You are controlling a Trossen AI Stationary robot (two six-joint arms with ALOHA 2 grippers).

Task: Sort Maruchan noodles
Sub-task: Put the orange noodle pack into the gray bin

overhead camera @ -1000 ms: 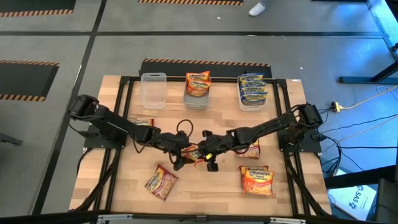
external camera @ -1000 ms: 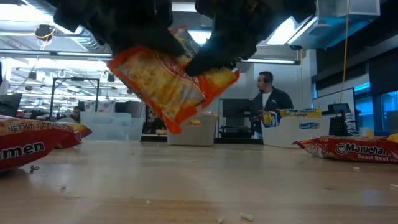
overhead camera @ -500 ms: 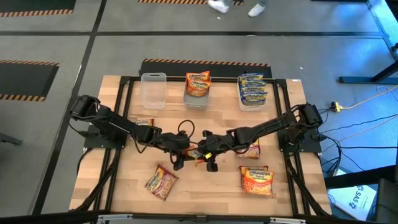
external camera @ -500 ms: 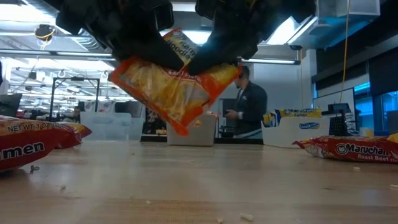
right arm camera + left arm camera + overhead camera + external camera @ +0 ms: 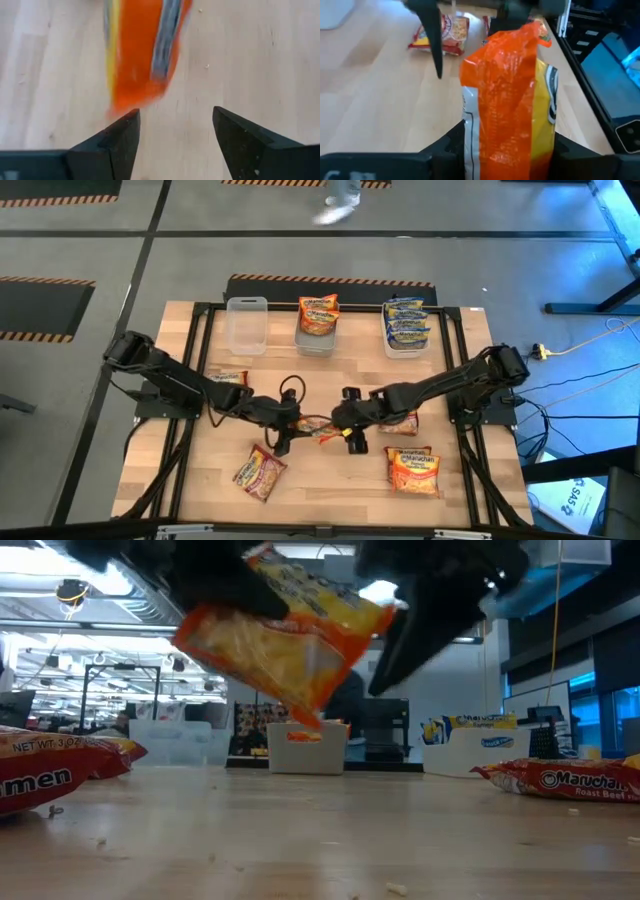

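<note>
Orange noodle packet (image 5: 512, 100) airborne mid-table, pinched in my left gripper (image 5: 287, 428), long axis toward right gripper (image 5: 350, 430), whose jaws stand open, empty, just beside packet.

The orange packet (image 5: 142, 50) is blurred and cut off at the edge; the person (image 5: 352, 725) is mostly hidden behind it.

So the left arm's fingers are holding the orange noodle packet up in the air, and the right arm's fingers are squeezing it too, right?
Not quite. The left gripper does hold the orange noodle packet up in the air, but the right gripper is not squeezing it. The right wrist view shows its fingers spread apart with only bare table between them and the packet out in front.
</note>
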